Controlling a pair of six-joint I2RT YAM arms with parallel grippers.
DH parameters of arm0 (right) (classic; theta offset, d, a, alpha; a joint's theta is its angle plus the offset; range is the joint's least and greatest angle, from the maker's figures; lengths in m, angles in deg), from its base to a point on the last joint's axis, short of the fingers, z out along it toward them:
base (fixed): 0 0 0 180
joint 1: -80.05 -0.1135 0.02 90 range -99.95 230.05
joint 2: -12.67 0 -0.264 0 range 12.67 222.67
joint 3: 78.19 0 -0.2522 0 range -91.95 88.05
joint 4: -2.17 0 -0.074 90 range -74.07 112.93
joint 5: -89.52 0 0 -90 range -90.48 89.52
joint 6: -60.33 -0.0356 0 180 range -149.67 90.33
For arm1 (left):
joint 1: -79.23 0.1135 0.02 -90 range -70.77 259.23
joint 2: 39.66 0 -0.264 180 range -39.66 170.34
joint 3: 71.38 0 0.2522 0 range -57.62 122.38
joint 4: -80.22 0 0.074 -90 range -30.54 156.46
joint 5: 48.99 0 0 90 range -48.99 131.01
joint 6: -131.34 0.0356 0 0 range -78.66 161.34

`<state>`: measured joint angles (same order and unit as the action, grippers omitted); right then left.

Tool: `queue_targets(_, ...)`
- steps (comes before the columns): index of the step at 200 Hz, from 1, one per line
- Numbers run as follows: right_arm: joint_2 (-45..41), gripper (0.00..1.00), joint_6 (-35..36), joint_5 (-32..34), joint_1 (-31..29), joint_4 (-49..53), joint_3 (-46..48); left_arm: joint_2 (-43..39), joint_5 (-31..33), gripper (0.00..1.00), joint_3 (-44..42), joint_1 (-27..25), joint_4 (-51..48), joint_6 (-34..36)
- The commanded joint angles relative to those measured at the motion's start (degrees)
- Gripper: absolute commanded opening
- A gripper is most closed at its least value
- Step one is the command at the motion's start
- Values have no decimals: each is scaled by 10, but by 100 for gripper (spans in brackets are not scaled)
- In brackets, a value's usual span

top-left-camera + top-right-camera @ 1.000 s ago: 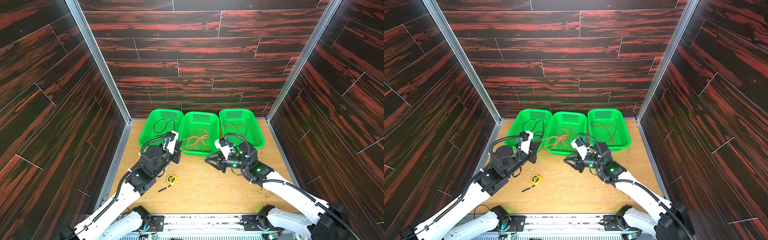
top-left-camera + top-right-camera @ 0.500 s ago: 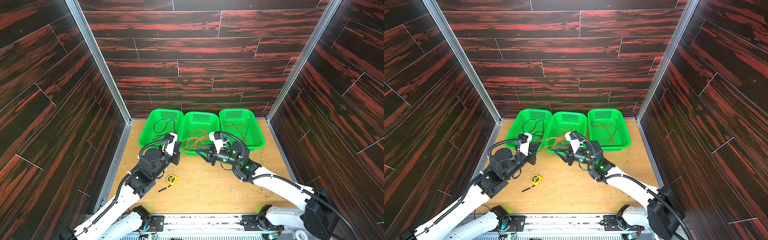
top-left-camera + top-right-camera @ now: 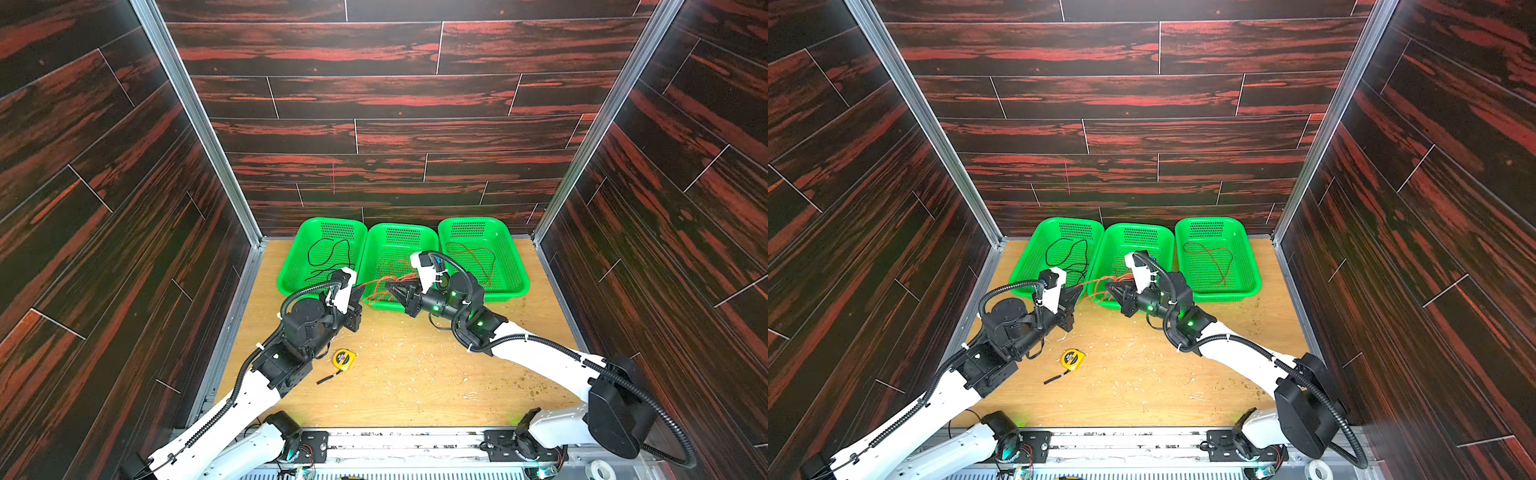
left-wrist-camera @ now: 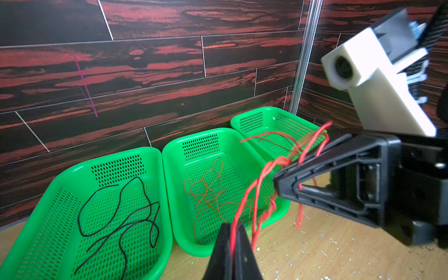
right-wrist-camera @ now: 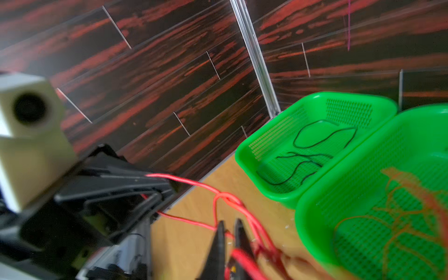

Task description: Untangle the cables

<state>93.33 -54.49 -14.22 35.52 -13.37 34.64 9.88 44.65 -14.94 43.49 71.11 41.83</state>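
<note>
A bright red cable (image 3: 374,289) hangs in loops above the front rim of the middle green basket (image 3: 401,227), stretched between my two grippers. My left gripper (image 3: 360,296) is shut on one strand of it, seen clearly in the left wrist view (image 4: 232,226). My right gripper (image 3: 388,286) faces it from the right, and its fingers are closed on another strand (image 5: 229,223), just below a knot-like crossing (image 5: 226,196). A black cable (image 3: 328,257) lies in the left basket. An orange cable (image 4: 206,191) lies in the middle basket. A thin dark-red wire (image 3: 478,257) lies in the right basket.
Three green baskets stand side by side against the back wall, the left one (image 3: 283,286) and the right one (image 3: 520,286) flanking the middle one. A yellow tape measure (image 3: 344,358) and a short black stick (image 3: 328,379) lie on the wooden table (image 3: 415,374) by my left arm. Dark panelled walls close in on three sides.
My right gripper has swung left from above the table in front of the middle basket's right part to the red cable and closed on it. The left gripper has kept its hold and barely moved.
</note>
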Motion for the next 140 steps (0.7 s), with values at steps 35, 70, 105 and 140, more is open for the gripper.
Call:
queue_targets(35, -90, 0, 38, 5, -2, 71, 12, -37, 119, 0, -20, -3, -29, 30)
queue_targets(70, -152, 0, 65, 10, 38, 222, -6, -46, 140, 0, -12, 1, -70, 64)
queue_targets(105, -167, 0, 52, -48, 125, 310, -7, -55, 136, 0, -9, 7, -84, 78)
queue_targets(140, -162, 0, 83, -80, 169, 374, -6, -66, 132, 0, -5, 12, -90, 79)
